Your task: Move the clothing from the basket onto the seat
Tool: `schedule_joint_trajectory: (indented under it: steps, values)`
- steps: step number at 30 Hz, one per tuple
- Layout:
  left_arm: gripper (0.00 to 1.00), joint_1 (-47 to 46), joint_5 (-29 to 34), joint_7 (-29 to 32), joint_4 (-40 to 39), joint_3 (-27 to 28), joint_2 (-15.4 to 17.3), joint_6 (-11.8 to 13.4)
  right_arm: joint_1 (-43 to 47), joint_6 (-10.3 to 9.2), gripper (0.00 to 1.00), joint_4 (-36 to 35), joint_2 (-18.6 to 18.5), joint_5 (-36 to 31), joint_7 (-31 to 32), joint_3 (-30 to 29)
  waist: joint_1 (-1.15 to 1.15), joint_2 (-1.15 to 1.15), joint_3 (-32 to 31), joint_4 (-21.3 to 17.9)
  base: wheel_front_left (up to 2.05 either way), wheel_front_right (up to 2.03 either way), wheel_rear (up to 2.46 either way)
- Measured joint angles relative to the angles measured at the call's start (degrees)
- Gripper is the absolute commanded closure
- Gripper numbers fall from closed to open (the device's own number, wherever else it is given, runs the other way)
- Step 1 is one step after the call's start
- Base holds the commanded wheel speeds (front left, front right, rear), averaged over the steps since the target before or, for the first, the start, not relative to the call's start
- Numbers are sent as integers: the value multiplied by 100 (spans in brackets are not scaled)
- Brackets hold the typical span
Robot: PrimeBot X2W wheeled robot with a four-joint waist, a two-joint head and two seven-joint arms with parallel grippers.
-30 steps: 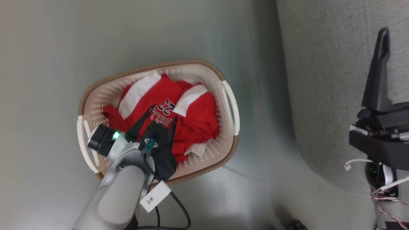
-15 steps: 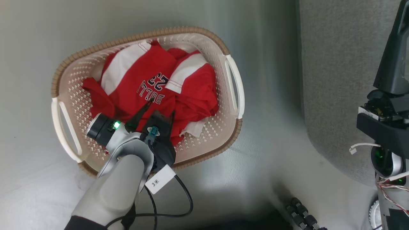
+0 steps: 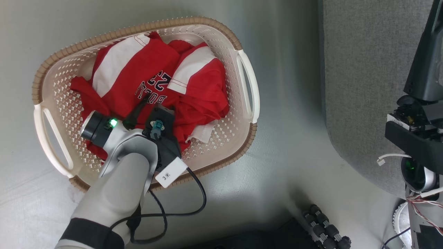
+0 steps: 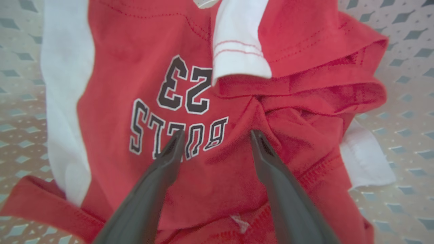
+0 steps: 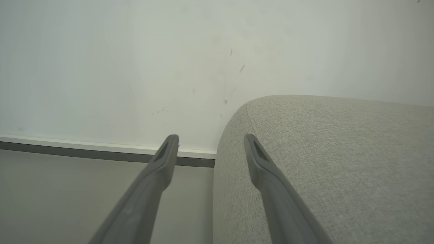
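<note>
Barely underway: clothing (image 3: 148, 86) heaped in the basket (image 3: 138, 29), none visible on the seat (image 3: 360, 86), left gripper (image 4: 217, 135) and right gripper (image 5: 210, 139) wide open, empty.

Basket (image 3: 138, 29): one was there.
Handles (image 3: 247, 86): two.
Clothing (image 3: 131, 79): one red heap; pieces could not be counted.
Seat (image 3: 360, 86): one.
Pincers: two, left pincer (image 4: 217, 135), right pincer (image 5: 210, 139).
</note>
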Motion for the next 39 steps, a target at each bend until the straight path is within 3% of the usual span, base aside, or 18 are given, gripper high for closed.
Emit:
schedule_joint_trajectory:
  steps: [1, 3, 5, 20, 39]
  values:
    - [0, -22, 0, 5, 41, 8, 0, 9, -1, 5, 0, 1, 5, -23, 0, 0, 0, 0, 6, -6, 0, 0, 0]
    - [58, -52, 0, 45, 129, 23, -4, 42, -4, 16, 0, 2, 27, -44, 0, 3, 0, 0, 13, -14, 0, 0, 0]
    - [100, -77, 0, 45, 203, 32, -3, 44, -12, 24, 0, 4, 53, -44, 0, 7, 0, -1, 15, -19, 0, 0, 0]
    - [100, -134, -445, -465, 230, -79, -9, 36, -90, 119, 0, 657, 163, -54, 0, 21, 0, -1, -357, 39, 0, 0, 0]
    - [100, 24, -1578, -823, -1101, -727, -22, -319, -6, 303, 0, 2206, 250, -30, 1, 9, -1, -1, -1708, 433, 0, 0, 0]
